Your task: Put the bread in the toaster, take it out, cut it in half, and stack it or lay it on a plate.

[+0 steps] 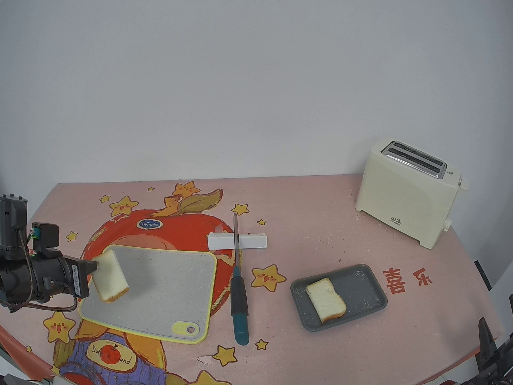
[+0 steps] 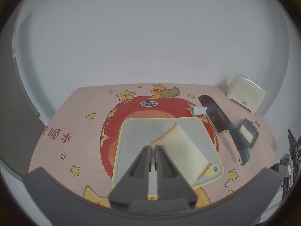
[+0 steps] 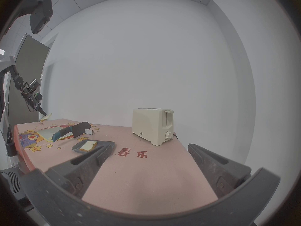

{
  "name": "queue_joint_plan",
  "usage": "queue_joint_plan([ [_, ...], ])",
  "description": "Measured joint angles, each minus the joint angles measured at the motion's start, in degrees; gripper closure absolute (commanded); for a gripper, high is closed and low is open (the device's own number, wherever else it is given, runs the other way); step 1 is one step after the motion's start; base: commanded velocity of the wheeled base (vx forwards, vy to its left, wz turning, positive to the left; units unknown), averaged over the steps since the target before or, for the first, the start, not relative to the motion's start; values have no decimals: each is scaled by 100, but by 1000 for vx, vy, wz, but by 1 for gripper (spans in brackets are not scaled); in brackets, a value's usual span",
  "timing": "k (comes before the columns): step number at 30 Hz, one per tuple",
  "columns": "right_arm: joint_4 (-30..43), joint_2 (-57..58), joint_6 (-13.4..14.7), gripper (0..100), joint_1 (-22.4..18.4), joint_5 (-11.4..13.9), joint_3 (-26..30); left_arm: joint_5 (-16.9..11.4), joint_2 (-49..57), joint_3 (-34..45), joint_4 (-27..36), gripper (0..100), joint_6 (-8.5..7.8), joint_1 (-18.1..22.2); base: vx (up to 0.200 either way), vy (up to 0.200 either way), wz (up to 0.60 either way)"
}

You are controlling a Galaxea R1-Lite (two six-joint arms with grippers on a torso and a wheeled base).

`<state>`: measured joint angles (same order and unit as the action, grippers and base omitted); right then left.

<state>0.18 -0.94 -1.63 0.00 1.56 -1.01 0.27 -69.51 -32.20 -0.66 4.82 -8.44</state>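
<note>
My left gripper (image 1: 95,266) (image 2: 153,151) is shut on one edge of a half slice of bread (image 1: 110,276) (image 2: 182,153), holding it in the air over the left part of the grey cutting board (image 1: 160,290) (image 2: 138,134). Another half slice (image 1: 326,299) (image 3: 88,145) lies on the dark grey plate (image 1: 363,290) (image 3: 103,142). A teal-handled knife (image 1: 238,290) (image 2: 230,127) rests with its blade on a white block (image 1: 254,240). The cream toaster (image 1: 409,191) (image 3: 152,126) stands at the back right, its slots bare. My right gripper (image 3: 150,164) hangs open off the table's near right corner.
The pink tablecloth (image 1: 320,215) has bare room between the knife and the toaster and in front of the plate. A white wall stands close behind the table. The table's right edge runs just past the toaster.
</note>
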Motion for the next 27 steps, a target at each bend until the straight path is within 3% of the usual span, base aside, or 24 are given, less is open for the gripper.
queue_joint_plan([
  [9, 0, 1, 0, 0, 0, 0, 0, -2, 160, -44, -29, 100, 87, 9, 0, -200, 0],
  [14, 0, 1, 0, 0, 0, -1, 0, 2, 218, -11, -35, 100, 117, -11, 200, 0, 0],
  [21, -2, 0, 0, 0, 0, 0, 0, 0, 378, -40, -24, 100, 293, -11, 200, 0, 0],
  [27, 2, 1, 0, 0, -2, 0, 0, -9, 424, -90, -24, 100, 297, -21, 0, -200, 0],
])
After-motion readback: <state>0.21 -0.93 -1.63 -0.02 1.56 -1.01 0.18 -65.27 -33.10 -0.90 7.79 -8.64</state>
